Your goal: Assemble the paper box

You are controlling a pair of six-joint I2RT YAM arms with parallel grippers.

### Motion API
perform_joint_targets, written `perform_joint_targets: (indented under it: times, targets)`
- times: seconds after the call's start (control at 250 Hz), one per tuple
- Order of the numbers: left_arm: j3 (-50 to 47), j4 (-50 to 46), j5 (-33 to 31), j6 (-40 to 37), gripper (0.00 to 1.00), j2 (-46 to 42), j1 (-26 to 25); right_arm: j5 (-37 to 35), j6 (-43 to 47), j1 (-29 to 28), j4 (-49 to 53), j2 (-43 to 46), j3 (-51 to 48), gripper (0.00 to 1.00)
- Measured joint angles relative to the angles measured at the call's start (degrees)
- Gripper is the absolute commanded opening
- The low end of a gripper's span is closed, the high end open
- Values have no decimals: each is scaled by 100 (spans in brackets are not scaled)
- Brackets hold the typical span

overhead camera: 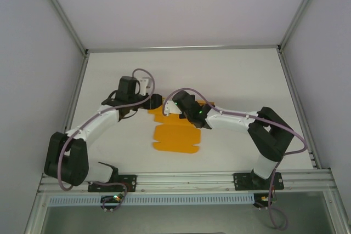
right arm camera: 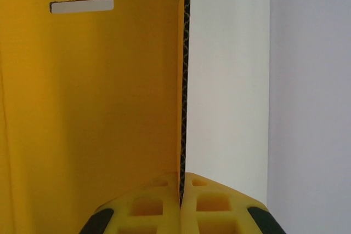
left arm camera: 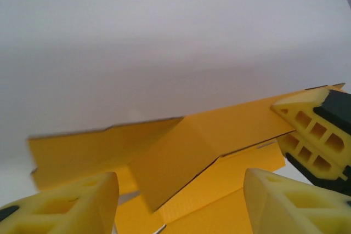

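The paper box [overhead camera: 174, 138] is a bright orange die-cut sheet lying mostly flat at the table's middle, with its far part lifted. My right gripper [overhead camera: 171, 107] is at that far edge. In the right wrist view it [right arm camera: 182, 195] is shut on the thin edge of a raised panel [right arm camera: 93, 108] that has a slot [right arm camera: 82, 5]. My left gripper [overhead camera: 155, 102] faces it from the left. In the left wrist view it [left arm camera: 181, 206] stands open, with a folded flap [left arm camera: 170, 163] between and just ahead of its fingers, apart from both. The right fingers [left arm camera: 315, 135] pinch the card at the right.
The white table [overhead camera: 236, 80] is enclosed by pale walls on three sides. An aluminium rail [overhead camera: 186, 179] runs along the near edge with both arm bases on it. Bare tabletop lies behind and to the right of the sheet.
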State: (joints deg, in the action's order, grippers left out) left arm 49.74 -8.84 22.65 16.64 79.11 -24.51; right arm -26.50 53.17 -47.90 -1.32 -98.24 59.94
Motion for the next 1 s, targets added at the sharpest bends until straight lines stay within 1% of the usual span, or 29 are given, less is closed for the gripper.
perform_joint_targets:
  times: [0.1, 0.24, 0.316, 0.379, 0.447, 0.515, 0.623, 0.667, 0.747, 0.823, 0.911, 0.998]
  targets:
    - [157, -149, -160, -417, 56, 170, -214, 59, -68, 9, 70, 83, 0, 0]
    - [160, -356, -402, -778, 55, 295, -254, 186, -114, 28, 166, 173, 0, 0]
    - [164, -361, -505, -885, 45, 348, -256, 273, -155, 31, 240, 212, 0, 0]
    - [186, -358, -581, -916, 28, 396, -321, 297, -212, 57, 310, 216, 0, 0]
    - [214, -354, -643, -968, 12, 492, -398, 291, -264, 96, 332, 219, 0, 4]
    - [216, -310, -678, -1034, 6, 544, -529, 291, -328, 114, 352, 219, 0, 10]
    - [210, -173, -1021, -1062, 1, 546, -660, 308, -422, 116, 382, 247, 0, 15]
    - [208, -107, -1156, -1051, 0, 544, -658, 315, -450, 125, 420, 267, 0, 17]
    - [199, -50, -1377, -1054, 0, 542, -658, 315, -507, 173, 540, 361, -15, 18]
    - [177, 7, -1513, -1056, 0, 538, -654, 317, -535, 297, 654, 520, -94, 17]
    - [136, 96, -1545, -1058, 0, 531, -654, 317, -551, 426, 728, 713, -236, 11]
    - [122, 157, -1523, -1058, 0, 527, -654, 319, -584, 492, 737, 798, -361, 9]
